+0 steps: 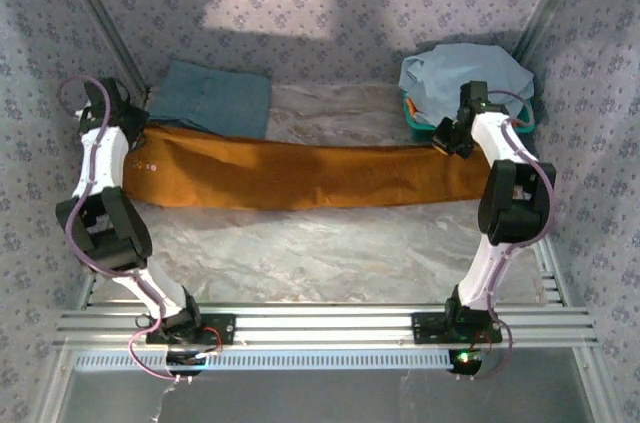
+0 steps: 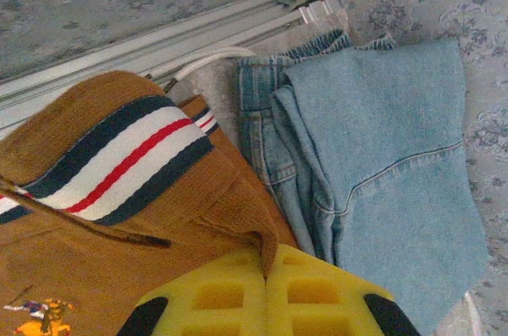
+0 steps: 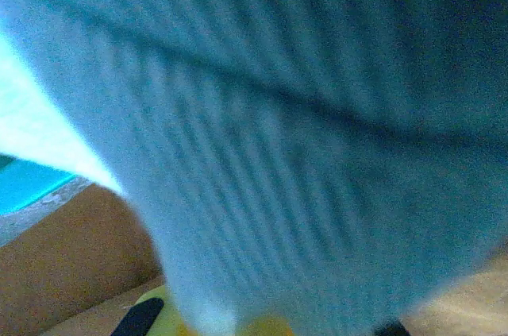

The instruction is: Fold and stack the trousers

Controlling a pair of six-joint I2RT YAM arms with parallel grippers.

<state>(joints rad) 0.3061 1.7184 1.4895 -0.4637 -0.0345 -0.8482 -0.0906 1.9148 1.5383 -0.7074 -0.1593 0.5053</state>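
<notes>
Trousers [image 1: 300, 175] stretched across the table [image 1: 300, 253] as one long orange band between the two grippers; waist end at the left gripper [image 1: 138, 138], leg ends at the right gripper [image 1: 442, 139]; long axis left to right, waist pointing left, hems pointing right, middle bowing slightly toward the near edge. Just behind the waist end, a folded denim garment [image 1: 215, 98], close against the orange cloth; behind the leg ends, a pale-blue garment [image 1: 465, 73] heaped in a teal basket [image 1: 418, 125].

From the left wrist: left gripper [image 2: 266, 292] closed, yellow pads pressed together with a fold of orange cloth pinched at the seam between them; striped waistband [image 2: 111, 161], white with a red line and dark edges, slanting just beyond the fingertips; small embroidered badge [image 2: 36, 316] at lower left; denim garment [image 2: 381, 161] to the right, edge beside the orange cloth; metal rail [image 2: 198, 34] behind. Stripes and pinch plain here, too small to make out from above.

From the right wrist: blurred pale-blue cloth close over the lens; orange cloth [image 3: 63, 272] at lower left; sliver of basket [image 3: 24, 185] at the left edge; one yellow fingertip [image 3: 163, 308] at the bottom; gap between the fingers covered, so no telling how far open the right gripper; from above, set on the leg end, grip too small to judge.
</notes>
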